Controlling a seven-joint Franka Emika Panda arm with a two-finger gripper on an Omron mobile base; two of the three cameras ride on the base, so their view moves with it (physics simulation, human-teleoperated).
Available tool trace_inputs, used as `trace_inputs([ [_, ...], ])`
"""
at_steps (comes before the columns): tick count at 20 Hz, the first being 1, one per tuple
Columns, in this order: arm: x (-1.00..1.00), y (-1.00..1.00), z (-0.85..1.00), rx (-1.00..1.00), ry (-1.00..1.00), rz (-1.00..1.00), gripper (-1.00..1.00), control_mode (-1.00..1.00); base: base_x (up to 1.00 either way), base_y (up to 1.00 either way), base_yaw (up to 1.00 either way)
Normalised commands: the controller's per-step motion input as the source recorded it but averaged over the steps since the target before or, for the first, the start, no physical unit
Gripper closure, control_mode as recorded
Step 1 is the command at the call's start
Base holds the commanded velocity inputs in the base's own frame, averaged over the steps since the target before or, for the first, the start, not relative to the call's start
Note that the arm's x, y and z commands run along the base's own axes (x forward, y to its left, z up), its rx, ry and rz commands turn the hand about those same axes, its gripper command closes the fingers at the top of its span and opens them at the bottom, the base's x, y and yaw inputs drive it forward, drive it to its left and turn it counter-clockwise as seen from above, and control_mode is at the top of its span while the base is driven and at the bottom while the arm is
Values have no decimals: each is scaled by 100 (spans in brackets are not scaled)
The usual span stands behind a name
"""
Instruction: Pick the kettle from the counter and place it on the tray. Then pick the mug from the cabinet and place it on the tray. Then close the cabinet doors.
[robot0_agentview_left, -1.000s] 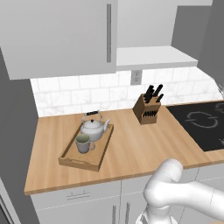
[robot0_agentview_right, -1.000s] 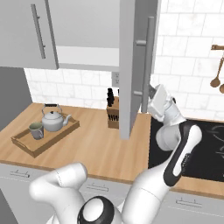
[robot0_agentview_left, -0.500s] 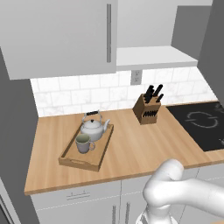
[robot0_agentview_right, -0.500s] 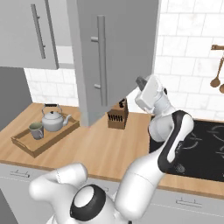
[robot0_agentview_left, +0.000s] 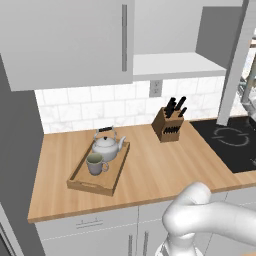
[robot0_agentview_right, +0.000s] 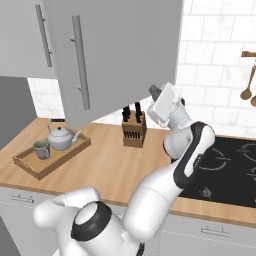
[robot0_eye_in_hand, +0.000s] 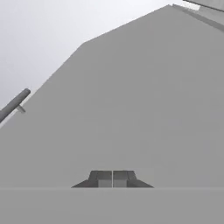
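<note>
In the hand view the hand (robot0_eye_in_hand: 113, 178) has its two dark tips pressed together, holding nothing, right up against a flat grey door (robot0_eye_in_hand: 131, 109); a bar handle (robot0_eye_in_hand: 13, 105) crosses the left edge.

The right base view gives what that close view cannot: the arm (robot0_agentview_right: 185, 160) bends up over the near edge of the table (robot0_agentview_right: 110, 165), and the white hand body sits at the lower right corner of the right door (robot0_agentview_right: 125, 55), which is swung partway out from the wall. Whether it touches the panel is not clear from here. That door's handle (robot0_agentview_right: 80, 62) runs vertically near its left edge. The left door (robot0_agentview_right: 25, 40) lies behind it, flat to the cabinet.

The left base view shows the cabinet's inside: the white shelf (robot0_agentview_left: 172, 65) is bare, and the right door (robot0_agentview_left: 237, 65) appears edge-on at the far right. The left door (robot0_agentview_left: 70, 42) is shut.

The tray (robot0_agentview_left: 97, 170) lies on the left part of the table (robot0_agentview_left: 150, 170), well apart from the hand, low and to its left. The mug (robot0_agentview_left: 95, 164) stands at the tray's near end and the kettle (robot0_agentview_left: 106, 145) just behind it. Farther right, by the tiled wall, is a knife block (robot0_agentview_left: 169, 126), then a black hob (robot0_agentview_left: 230, 142).
</note>
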Motion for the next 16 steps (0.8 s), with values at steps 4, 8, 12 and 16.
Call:
trace_inputs([
  [4,0,29,37,-5,12,-3,100,-100,0,0,0],
  [8,0,47,33,-11,23,-18,100,-100,0,0,0],
  [12,4,55,14,-9,17,-24,100,-100,0,0,0],
  [16,6,67,0,-8,12,-24,100,-100,0,0,0],
])
